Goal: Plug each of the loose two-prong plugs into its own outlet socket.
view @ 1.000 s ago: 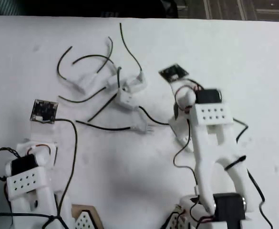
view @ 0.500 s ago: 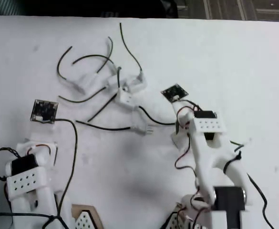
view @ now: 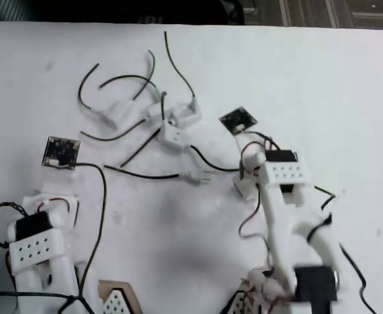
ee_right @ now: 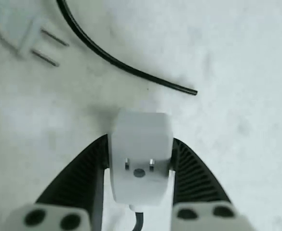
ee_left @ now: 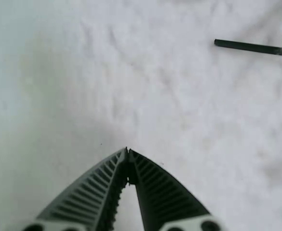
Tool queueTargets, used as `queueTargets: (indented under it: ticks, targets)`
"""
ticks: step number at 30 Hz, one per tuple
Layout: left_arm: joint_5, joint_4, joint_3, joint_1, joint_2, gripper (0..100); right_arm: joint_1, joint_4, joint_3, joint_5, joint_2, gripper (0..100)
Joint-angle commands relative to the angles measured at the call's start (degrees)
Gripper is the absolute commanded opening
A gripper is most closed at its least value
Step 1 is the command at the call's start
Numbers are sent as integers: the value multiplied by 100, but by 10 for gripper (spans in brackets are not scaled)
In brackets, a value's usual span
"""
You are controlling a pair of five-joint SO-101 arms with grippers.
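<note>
A bare white table (view: 322, 78) lies under both arms, strewn at its middle with black leads and white fittings. The right gripper (ee_right: 141, 140) is clamped on an outlet socket (ee_right: 140, 161) — a rounded white block pinched between the two black jaws, its two slots and round hole turned toward the wrist camera. Just past it runs a black cable (ee_right: 126, 67) that ends on the table, and beyond that lies the loose two-prong plug (ee_right: 20, 31). The plug lies flat on the table, its long axis running roughly along the line from plug to socket, and its prongs (ee_right: 49, 48) point back toward the right gripper. The two are near but apart, so the coming move seems to turn on bringing slots and prongs into line, since the slotted face does not look squarely at the prongs. The left gripper (ee_left: 127, 166) is closed on nothing, its tips touching over bare table, with only a cable end (ee_left: 251, 46) ahead of it; it sits well apart from the plug, so the right arm is the nearer. The high view adds the spread — a tangle of further plugs and sockets (view: 171, 121) beyond the loose plug — while the right wrist view alone shows the socket's slots and the grip on it.
</note>
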Motion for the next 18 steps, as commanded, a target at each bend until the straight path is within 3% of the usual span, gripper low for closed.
queueTargets:
  ticks: [1, 7, 13, 18]
  targets:
    - [-44, -88, -18, 57, -84, 27, -690, 655, -53, 26, -1262, 18]
    - [-44, -88, -18, 57, -84, 27, -2193, 848, 26, -264, -2141, 18]
    - [-44, -88, -18, 57, -84, 27, -3222, 75, -9, -2435, -2466, 17]
    - [-44, -88, -18, 57, -84, 27, -3793, -1051, 26, -3622, -3354, 17]
